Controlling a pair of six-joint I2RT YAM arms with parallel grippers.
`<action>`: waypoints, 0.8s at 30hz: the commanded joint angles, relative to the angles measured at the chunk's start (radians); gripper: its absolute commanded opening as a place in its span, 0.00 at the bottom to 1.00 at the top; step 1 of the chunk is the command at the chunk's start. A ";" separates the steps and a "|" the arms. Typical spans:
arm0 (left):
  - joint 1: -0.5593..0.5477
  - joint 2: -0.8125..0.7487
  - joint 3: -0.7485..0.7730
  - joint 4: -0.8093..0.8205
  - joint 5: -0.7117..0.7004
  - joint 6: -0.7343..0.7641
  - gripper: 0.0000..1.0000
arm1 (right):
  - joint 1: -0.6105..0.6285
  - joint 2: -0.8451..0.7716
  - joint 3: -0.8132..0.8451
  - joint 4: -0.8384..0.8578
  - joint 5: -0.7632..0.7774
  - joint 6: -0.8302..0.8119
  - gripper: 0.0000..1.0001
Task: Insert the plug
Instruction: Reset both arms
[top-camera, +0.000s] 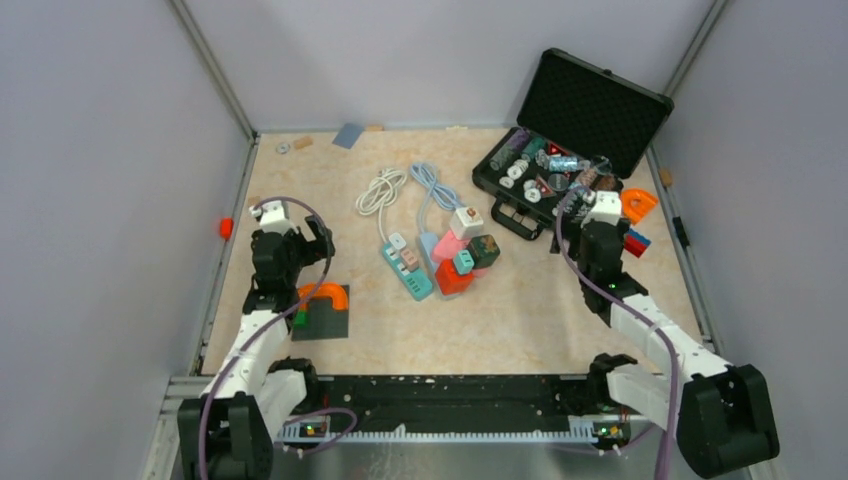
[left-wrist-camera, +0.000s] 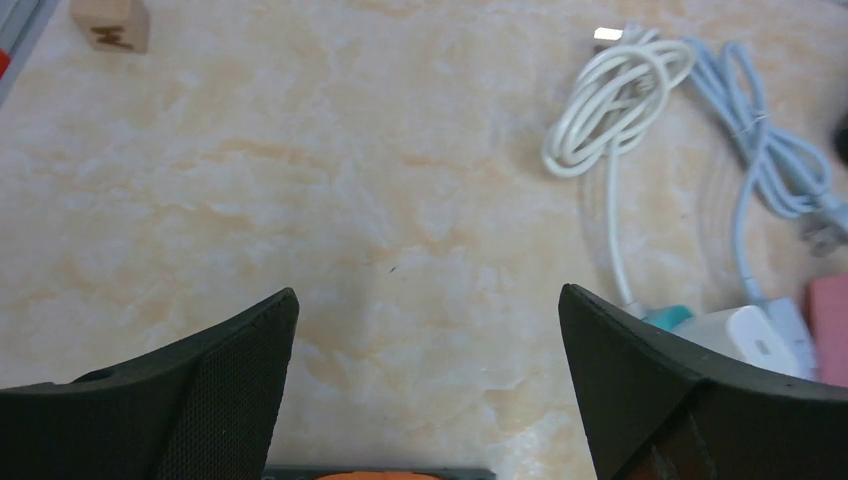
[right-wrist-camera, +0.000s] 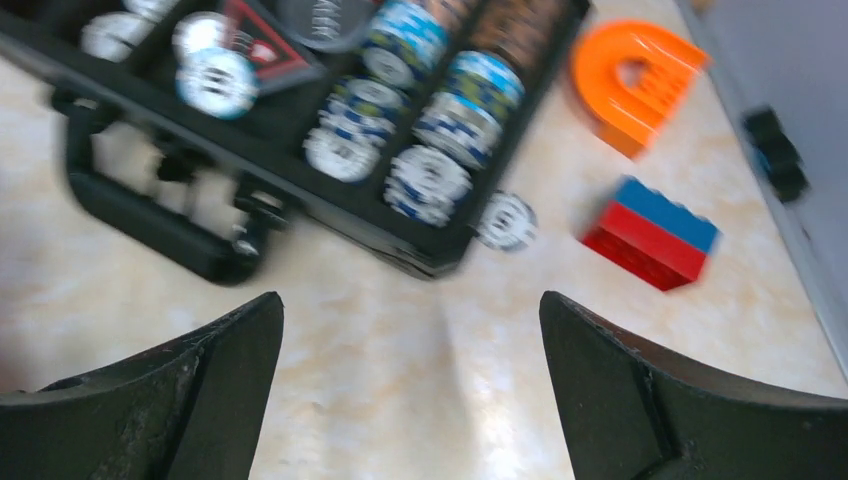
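1. My left arm (top-camera: 250, 345) rises from its base at the near left corner, bends at the elbow and points its wrist away from me, over the left side of the table (top-camera: 520, 330).
2. The left gripper (left-wrist-camera: 428, 293) has its jaws wide apart with nothing between them. Its 2 fingers (left-wrist-camera: 220, 380) are black wedges with a fine mesh-like texture on the inner faces.
3. My right arm (top-camera: 650, 325) reaches from the near right corner toward the far right, its wrist just beside an open black case (top-camera: 590, 100).
4. The right gripper (right-wrist-camera: 410, 298) also has its jaws spread apart and empty. This wrist view is blurred.
5. The table is a smooth beige surface with a marbled pattern.
6. The task's things lie in the middle of the table, well apart from both grippers: a teal power strip (top-camera: 408, 272) and a pale blue power strip (top-camera: 432, 245) side by side, carrying a cluster of blocky plug adapters (top-camera: 463, 255) in white, pink, teal, dark green and red.
7. A coiled white cable (left-wrist-camera: 615, 100) and a pale blue cable (left-wrist-camera: 770, 150) trail from the strips toward the far wall.
8. The case holds rows of round striped poker chips (right-wrist-camera: 430, 180).
9. Beside it lie an orange arch block (right-wrist-camera: 635, 80) and a red and blue brick (right-wrist-camera: 650, 232).
10. A small wooden cube (left-wrist-camera: 112, 22) sits at the far left.
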 joint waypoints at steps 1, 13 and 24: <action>0.006 0.021 -0.139 0.318 -0.121 0.130 0.99 | -0.084 -0.090 -0.140 0.136 0.083 -0.018 0.94; 0.006 0.431 -0.237 0.938 -0.114 0.222 0.99 | -0.176 0.214 -0.341 0.912 -0.015 -0.078 0.95; 0.005 0.566 -0.139 0.914 -0.122 0.240 0.99 | -0.228 0.453 -0.314 1.101 -0.093 -0.083 0.98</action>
